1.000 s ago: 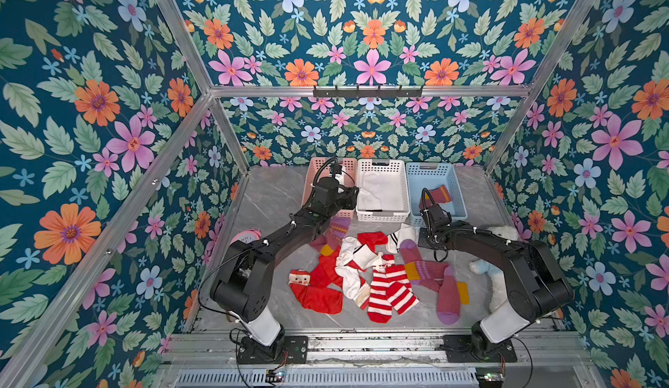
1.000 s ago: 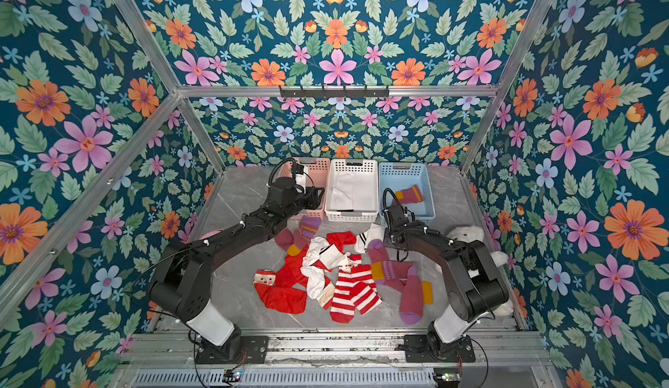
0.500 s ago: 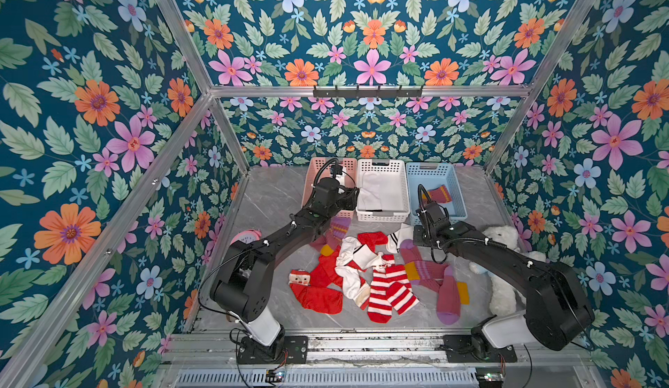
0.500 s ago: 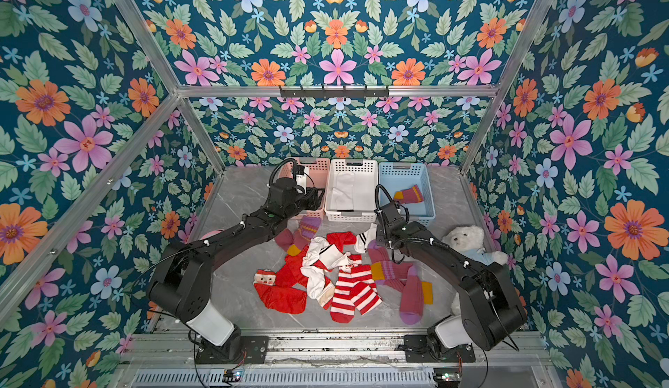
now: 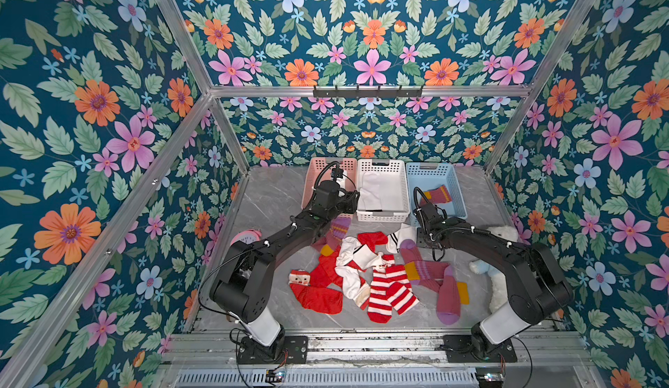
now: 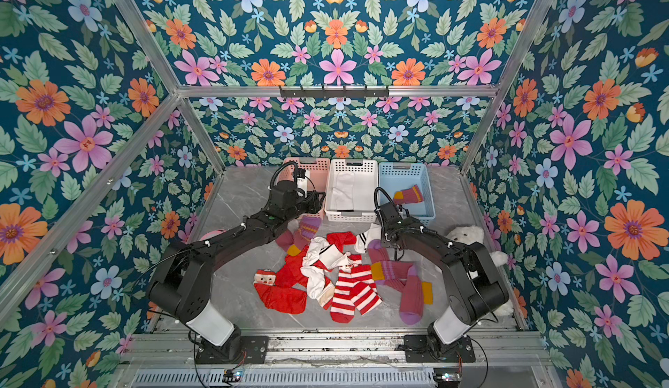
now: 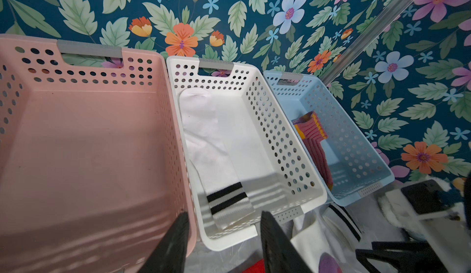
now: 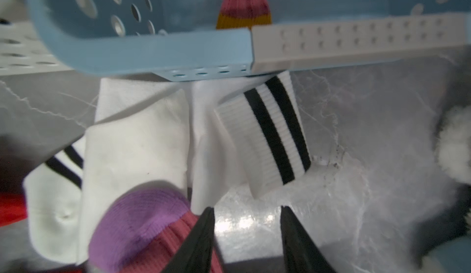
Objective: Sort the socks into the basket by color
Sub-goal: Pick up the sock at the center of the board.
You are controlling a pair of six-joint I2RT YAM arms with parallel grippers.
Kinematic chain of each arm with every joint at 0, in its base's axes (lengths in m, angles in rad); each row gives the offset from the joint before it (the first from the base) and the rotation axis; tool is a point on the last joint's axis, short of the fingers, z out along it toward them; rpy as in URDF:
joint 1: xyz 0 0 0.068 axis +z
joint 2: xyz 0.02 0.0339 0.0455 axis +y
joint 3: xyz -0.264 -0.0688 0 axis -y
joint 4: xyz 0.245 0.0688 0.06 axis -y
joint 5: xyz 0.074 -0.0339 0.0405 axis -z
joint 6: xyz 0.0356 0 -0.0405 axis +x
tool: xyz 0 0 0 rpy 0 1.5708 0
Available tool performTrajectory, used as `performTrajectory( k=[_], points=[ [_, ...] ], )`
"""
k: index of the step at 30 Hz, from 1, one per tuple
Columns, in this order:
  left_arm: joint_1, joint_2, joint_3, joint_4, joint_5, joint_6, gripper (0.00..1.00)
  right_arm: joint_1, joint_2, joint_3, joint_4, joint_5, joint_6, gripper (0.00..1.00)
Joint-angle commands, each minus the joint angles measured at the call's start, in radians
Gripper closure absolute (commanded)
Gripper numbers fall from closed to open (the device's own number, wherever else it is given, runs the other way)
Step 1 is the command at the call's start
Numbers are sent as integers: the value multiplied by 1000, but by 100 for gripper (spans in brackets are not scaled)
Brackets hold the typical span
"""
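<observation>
Socks (image 5: 365, 277) heaped centre; bear (image 5: 503, 231) beside right arm (image 5: 481, 239), clock (image 5: 243, 238) beside left arm (image 5: 289, 232).

Nothing can be read for certain. The pink clock (image 5: 247, 237), left of the frame's centre in a top view, bears dark numerals too small to make out. A white label (image 6: 300, 180) on the wrist camera, just left of centre, carries dark letters that are illegible.

Table (image 5: 268, 194), rear: 3 baskets side by side: L basket (image 5: 309, 183), mid basket (image 5: 380, 165), R basket (image 5: 456, 194). Sock (image 5: 373, 190) lies in mid basket; 2nd sock (image 5: 436, 196) in R basket. Sock pile (image 5: 376, 270) on table centre, in front of baskets. Plush bear (image 5: 503, 232) R of pile; clock (image 5: 243, 238) L of pile, near wall.
</observation>
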Motion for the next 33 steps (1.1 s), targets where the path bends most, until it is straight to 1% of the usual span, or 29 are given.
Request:
performTrajectory(
  k=[1,6,11,15,18,25,27,33],
  points=[
    [2,-8,-4,11,-10,7,51,0,61,25,-10,8,-15,56],
    [2,-15,-11,11,-11,4,51,-13,108,51,-3,5,-9,58],
    [1,-18,-13,10,-13,6,51,-28,136,55,11,-30,0,61],
    [0,-17,-14,10,-11,6,51,-28,163,63,-3,-43,9,71],
    [0,-18,-14,8,-11,7,51,-29,151,52,2,-41,13,79],
    [-1,-31,-17,-3,-14,14,51,-28,83,35,-23,-44,-8,95],
    [-1,-37,-20,-6,-17,16,51,-26,43,32,-39,-50,-16,98],
    [-2,-38,-25,-1,-16,14,51,-3,-117,44,-90,-81,-42,99]
  ],
)
